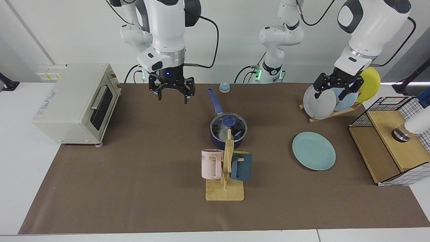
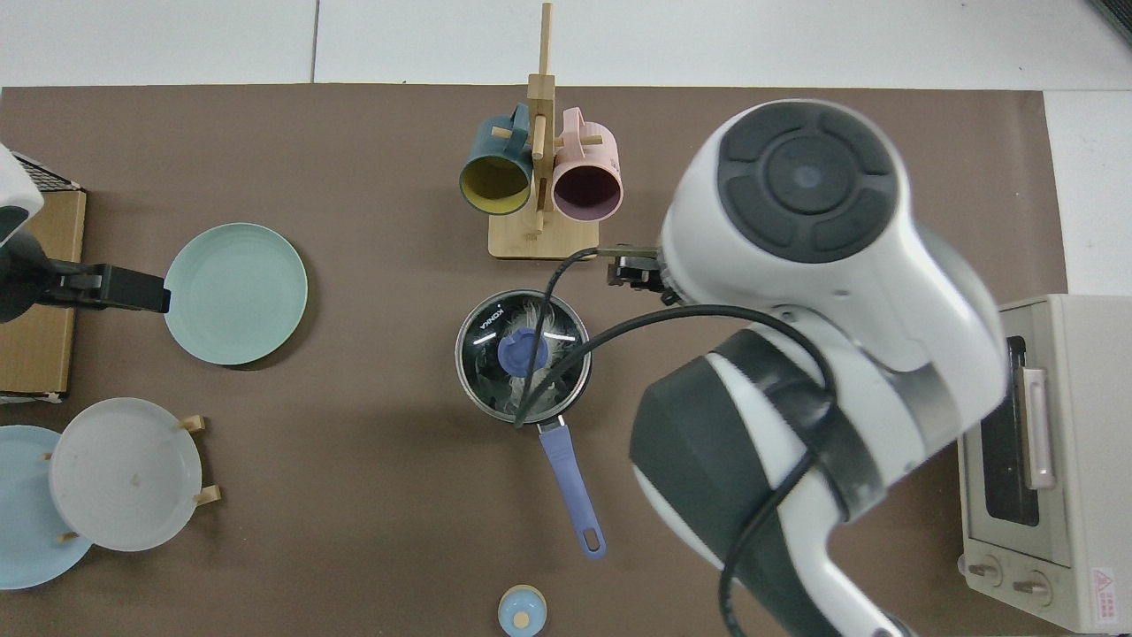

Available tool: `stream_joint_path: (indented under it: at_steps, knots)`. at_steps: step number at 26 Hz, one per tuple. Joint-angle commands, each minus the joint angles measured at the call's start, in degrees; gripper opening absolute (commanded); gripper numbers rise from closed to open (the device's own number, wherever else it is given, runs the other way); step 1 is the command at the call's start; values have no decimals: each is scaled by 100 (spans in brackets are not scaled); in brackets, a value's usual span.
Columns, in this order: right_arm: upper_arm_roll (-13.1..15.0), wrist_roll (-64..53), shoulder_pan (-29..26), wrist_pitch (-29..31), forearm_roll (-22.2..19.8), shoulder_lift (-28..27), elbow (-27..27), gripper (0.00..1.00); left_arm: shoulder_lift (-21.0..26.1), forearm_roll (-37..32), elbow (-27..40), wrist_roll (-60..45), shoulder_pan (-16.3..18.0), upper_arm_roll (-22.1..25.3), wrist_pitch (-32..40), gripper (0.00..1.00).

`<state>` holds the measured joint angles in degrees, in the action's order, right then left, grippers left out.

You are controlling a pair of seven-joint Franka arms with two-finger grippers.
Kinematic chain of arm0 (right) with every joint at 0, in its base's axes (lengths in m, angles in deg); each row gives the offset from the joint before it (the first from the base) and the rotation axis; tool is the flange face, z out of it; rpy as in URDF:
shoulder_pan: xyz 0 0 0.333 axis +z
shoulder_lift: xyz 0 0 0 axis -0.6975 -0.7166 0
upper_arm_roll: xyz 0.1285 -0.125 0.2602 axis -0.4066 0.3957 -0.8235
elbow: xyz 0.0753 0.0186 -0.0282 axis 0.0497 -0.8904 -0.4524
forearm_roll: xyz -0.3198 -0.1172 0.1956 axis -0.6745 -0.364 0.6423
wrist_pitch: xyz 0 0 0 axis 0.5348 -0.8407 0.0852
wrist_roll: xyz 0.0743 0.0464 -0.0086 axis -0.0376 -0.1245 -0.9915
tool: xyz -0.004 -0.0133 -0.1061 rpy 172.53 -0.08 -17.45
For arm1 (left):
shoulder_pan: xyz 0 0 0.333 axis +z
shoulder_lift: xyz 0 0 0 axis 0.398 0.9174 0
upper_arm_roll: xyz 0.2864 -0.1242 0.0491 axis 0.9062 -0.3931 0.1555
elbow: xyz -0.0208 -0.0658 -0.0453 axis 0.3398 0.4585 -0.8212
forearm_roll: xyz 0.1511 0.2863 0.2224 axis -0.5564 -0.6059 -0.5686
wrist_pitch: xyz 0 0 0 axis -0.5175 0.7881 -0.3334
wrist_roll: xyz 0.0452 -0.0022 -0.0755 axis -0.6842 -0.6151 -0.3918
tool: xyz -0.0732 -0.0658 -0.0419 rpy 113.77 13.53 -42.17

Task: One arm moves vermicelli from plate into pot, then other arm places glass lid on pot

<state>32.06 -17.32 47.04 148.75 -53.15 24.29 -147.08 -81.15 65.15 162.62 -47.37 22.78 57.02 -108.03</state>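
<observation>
glass lid [image 1: 228, 122] seated on the pot [image 1: 228, 138] at mid-bench, vermicelli [image 2: 531, 311] inside under the glass, teal plate [image 1: 313, 150] bare at the pot's 3 o'clock in the facing view, right gripper [image 1: 171, 91] raised at its 10 o'clock, jaws open and empty, left gripper [image 1: 338, 88] waiting by the upright plates, jaws spread

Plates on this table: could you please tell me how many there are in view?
4. The teal plate lies flat on the table. Grey, light blue and yellow plates stand upright in the wooden rack behind it, partly hidden by the left tool.
</observation>
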Motion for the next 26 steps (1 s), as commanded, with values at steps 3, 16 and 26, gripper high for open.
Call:
stream_joint_path:
  at_steps: [3, 16, 26]
  knots:
    - [1000, -976, -36, 20, 566, 535, -590, 98, -139, -64, 128, -24, -38, 18, 40, 100]
    - [1897, -2268, -36, 450, 936, 957, -1319, 98, -139, -64, 128, -24, -38, 18, 48, 100]
    - [2047, -2541, -36, 802, 936, 1230, -1891, 98, -139, -64, 128, -41, -38, 9, 49, 100]
